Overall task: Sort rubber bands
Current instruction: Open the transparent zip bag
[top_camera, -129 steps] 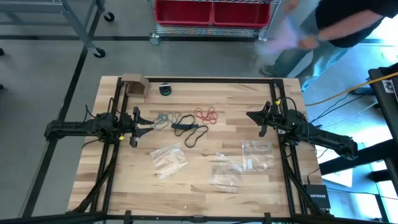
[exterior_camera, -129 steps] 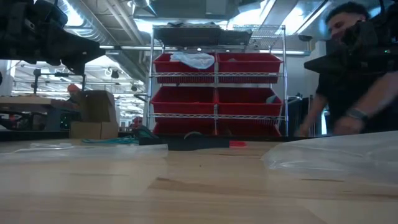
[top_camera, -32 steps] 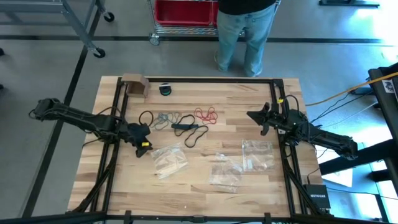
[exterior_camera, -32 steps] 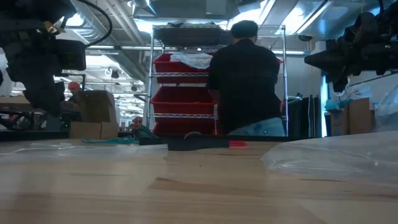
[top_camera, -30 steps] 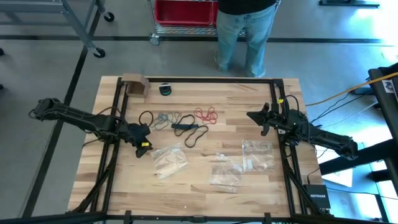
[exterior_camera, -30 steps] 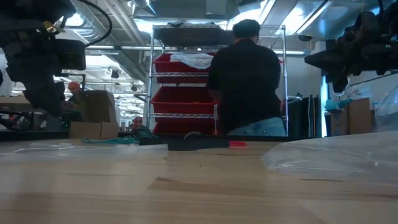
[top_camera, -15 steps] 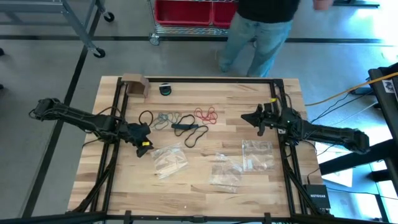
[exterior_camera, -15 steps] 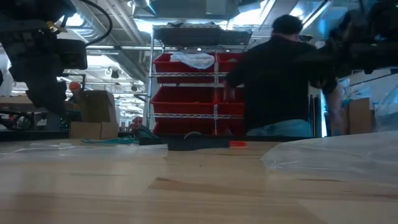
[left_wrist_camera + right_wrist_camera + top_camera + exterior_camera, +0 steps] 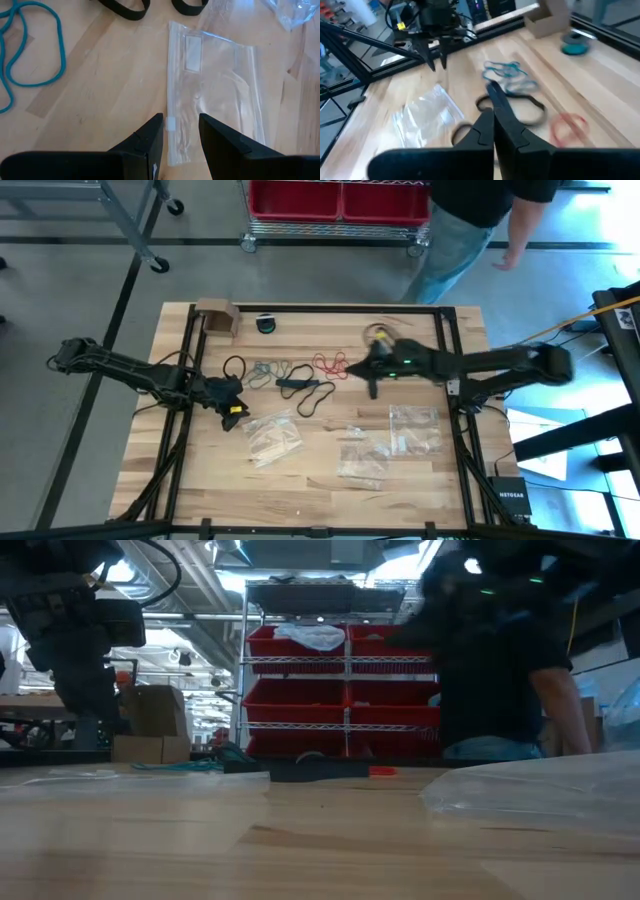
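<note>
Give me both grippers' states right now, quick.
Left gripper: open, empty, poised over the edge of a clear plastic zip bag.
Right gripper: shut, holding nothing, reaching toward the thin red rubber bands.

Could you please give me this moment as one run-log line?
left gripper: jaws open over bag | right gripper: shut, by red bands | none held

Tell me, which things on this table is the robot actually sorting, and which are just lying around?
Part of the job:
- black rubber bands
- teal rubber bands
- red rubber bands
- clear zip bags, probably where the sorted bands go

Just lying about:
- cardboard box
- small round green thing
</note>
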Robot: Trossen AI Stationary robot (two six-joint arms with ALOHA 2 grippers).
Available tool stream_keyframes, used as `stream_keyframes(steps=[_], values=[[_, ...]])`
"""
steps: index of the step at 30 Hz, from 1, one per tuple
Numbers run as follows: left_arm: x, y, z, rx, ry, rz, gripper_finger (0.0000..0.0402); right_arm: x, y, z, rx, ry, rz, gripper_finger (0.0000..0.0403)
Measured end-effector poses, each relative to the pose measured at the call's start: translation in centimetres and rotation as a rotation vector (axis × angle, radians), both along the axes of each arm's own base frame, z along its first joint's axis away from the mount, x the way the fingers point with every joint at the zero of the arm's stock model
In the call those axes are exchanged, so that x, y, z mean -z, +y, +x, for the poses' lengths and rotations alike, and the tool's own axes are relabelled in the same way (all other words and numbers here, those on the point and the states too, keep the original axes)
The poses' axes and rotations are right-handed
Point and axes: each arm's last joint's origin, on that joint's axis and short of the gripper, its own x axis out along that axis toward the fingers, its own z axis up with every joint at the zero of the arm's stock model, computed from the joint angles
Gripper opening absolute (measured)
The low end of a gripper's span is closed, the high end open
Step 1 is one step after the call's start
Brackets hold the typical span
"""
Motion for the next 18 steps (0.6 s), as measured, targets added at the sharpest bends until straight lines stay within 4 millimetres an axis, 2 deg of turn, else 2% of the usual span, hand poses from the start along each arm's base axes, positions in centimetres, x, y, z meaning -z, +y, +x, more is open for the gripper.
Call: stream_keyframes(steps=[5, 9, 13, 18], values=[[0.0, 0.0, 0.0, 0.0, -0.002, 0.0, 0.0117, 0.5, 0.9, 7.0, -0.06, 0.075, 0.009, 0.0002], [0.0, 0.0, 0.0, 0.0, -0.002, 0.0, 0.0117, 1.9, 2.4, 11.8, -0.169, 0.164, -0.021, 0.0035], [0.0, 0.0, 0.0, -0.001, -0.004, -0.001, 0.0117, 3.7, 4.7, 15.2, -0.265, 0.238, -0.095, 0.0097], [0.0, 0.0, 0.0, -0.005, -0.003, -0.006, 0.0117, 6.1, 6.7, 18.2, -0.274, 0.284, -0.253, 0.0172]])
